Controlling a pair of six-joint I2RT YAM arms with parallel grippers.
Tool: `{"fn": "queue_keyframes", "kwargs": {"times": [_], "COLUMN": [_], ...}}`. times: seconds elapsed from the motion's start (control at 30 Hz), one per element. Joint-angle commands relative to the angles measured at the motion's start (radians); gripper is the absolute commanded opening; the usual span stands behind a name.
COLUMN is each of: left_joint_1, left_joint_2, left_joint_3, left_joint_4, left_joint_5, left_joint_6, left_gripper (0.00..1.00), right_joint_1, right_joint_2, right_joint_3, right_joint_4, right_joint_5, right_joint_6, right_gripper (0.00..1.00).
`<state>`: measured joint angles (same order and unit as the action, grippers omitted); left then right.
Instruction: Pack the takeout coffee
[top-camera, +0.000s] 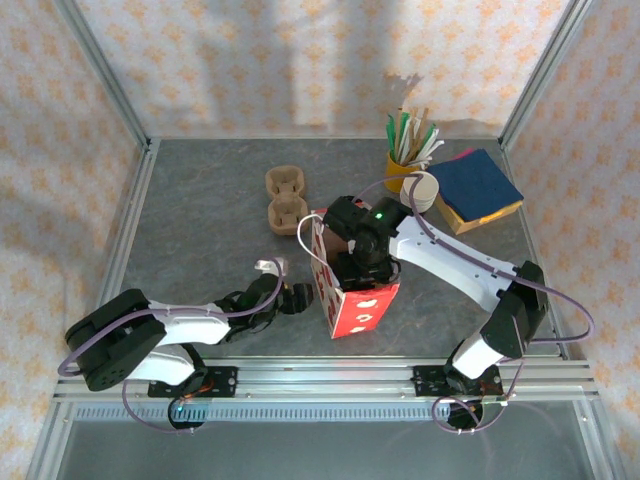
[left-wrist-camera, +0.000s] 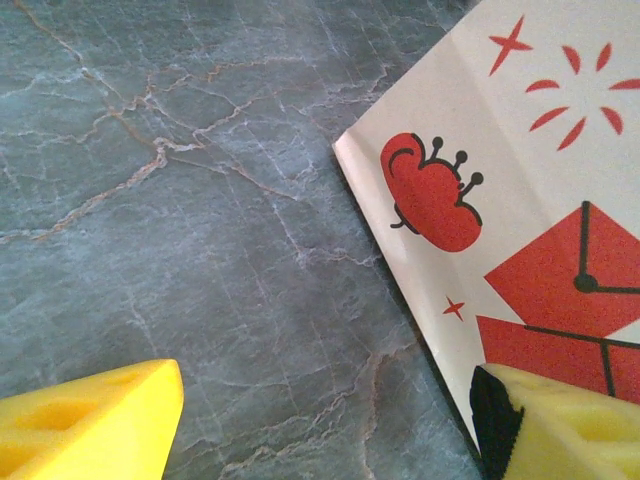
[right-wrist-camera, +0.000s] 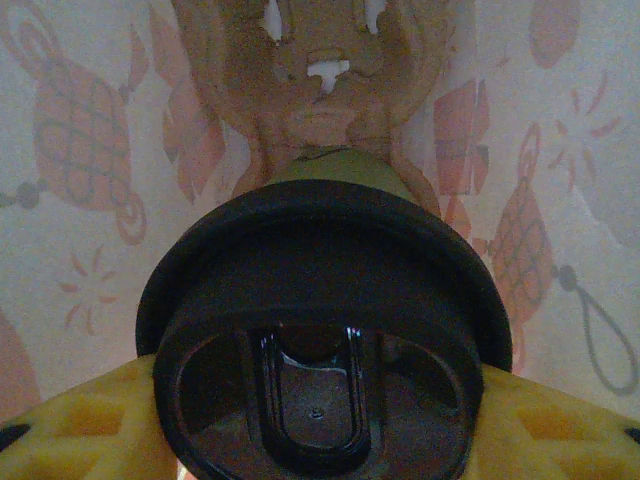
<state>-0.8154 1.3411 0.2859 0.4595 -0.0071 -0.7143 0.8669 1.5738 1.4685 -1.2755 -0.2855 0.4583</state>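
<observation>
A brown moulded-pulp cup carrier lies on the grey veined counter, left of centre toward the back. A red-and-white printed paper bag stands upright in front of it, nearer the front rail. At back right a yellow cup holds stir sticks, with a white round object just beside it and a blue-topped stack of flat squares further right.

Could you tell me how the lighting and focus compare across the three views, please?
Top external: bright, even, sharp, with soft shadows on the back wall. Left wrist: table and paper bag crisp; yellow fingers slightly soft. Right wrist: dim and orange-tinted, light glowing through the paper; the black lid of the takeout coffee looms close and a little blurred.
</observation>
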Motion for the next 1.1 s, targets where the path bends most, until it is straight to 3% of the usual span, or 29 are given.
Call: {"fn": "queue_keyframes", "kwargs": {"times": [0.0, 1.07], "left_joint_1": [0.016, 0.018], "left_joint_2": [0.006, 0.125], "left_joint_3": [-0.038, 0.015], "left_joint_4": [-0.107, -0.013], "left_joint_5": [-0.041, -0.006], "left_joint_6": [-0.027, -0.017], "left_gripper": [0.79, 0.79], "right_joint_1": [-0.002, -0.003], "right_joint_2": [0.015, -0.07], "right_joint_3": [0.007, 0.05], "right_joint_4": [-0.017, -0.031], "right_joint_5": [0.004, -0.002], "right_joint_6": [-0.018, 0.0], "right_gripper": [0.55, 0.55]}}
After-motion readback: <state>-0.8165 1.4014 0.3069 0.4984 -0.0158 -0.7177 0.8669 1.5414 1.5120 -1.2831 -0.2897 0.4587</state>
